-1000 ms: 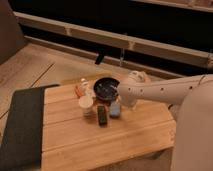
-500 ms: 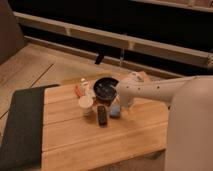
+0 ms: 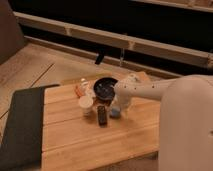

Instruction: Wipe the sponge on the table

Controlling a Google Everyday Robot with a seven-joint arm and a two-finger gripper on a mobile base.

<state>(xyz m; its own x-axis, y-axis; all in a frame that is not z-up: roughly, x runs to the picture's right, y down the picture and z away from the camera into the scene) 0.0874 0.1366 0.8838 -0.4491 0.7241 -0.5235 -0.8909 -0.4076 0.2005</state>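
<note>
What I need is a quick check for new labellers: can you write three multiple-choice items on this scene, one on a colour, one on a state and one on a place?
1. The mat along the picture-left side of the table is:
A. dark grey
B. red
C. white

2. The black bowl is:
A. overturned
B. upright, opening upward
C. lying on the mat

3. The sponge lies:
A. in the bowl
B. on the mat
C. on the table beside the dark bar, at the end effector

Answers:
1. A: the mat reads dark grey against the pale wood.
2. B: the bowl's inside shows from above.
3. C: the pale pad sits on the planks next to the bar, with the end effector just above it.
</note>
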